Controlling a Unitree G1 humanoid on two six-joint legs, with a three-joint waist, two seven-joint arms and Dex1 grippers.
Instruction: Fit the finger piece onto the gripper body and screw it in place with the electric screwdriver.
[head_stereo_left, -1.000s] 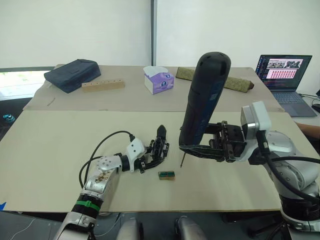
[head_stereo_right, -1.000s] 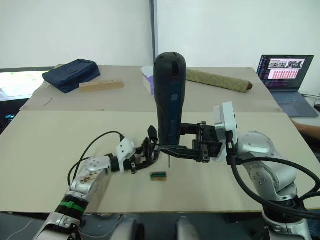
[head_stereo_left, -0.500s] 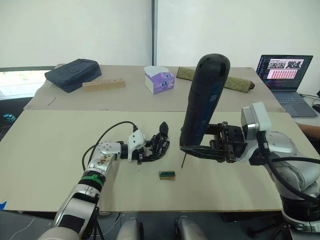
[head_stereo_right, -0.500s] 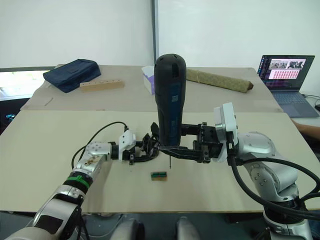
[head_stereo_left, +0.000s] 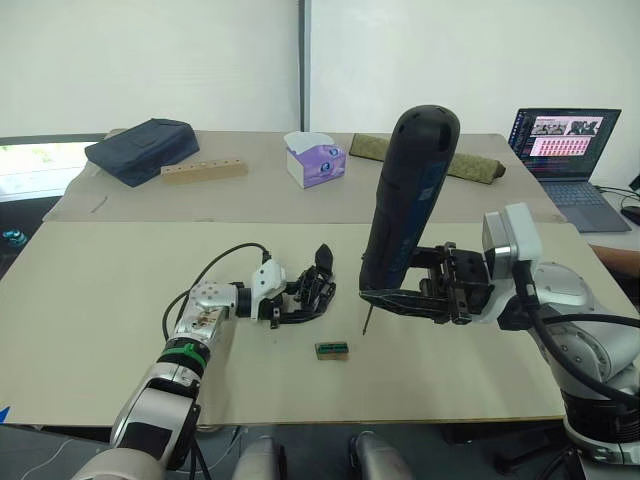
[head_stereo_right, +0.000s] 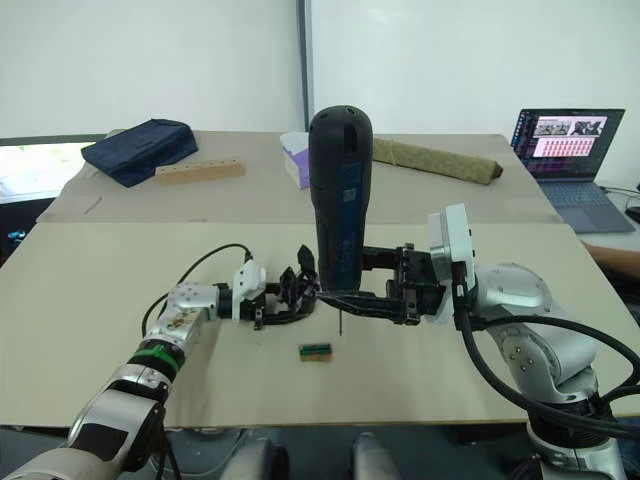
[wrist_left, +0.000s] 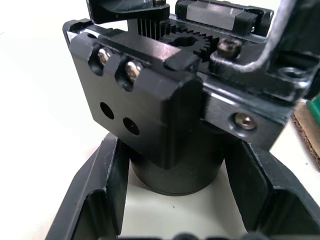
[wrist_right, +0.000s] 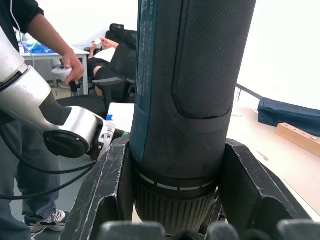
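here, one electric screwdriver (head_stereo_left: 408, 205) stood upright, clamped in the right gripper (head_stereo_left: 400, 297), bit well above the table (head_stereo_left: 120, 300). the left gripper (head_stereo_left: 300, 303) held the one gripper body (head_stereo_left: 316, 285) beside one green block (head_stereo_left: 332, 349).

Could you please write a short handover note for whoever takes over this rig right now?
Left gripper: closed around the round base of the gripper body, holding it on the table.
Right gripper: clamped on the electric screwdriver, upright, bit pointing down above the table, to the right of the gripper body and not touching it.
A small green-and-brown block lies on the table just in front.
Done: both items are in hand.
Left: whether the finger piece is seated is unclear from here; bring the bit to the screw and drive it.
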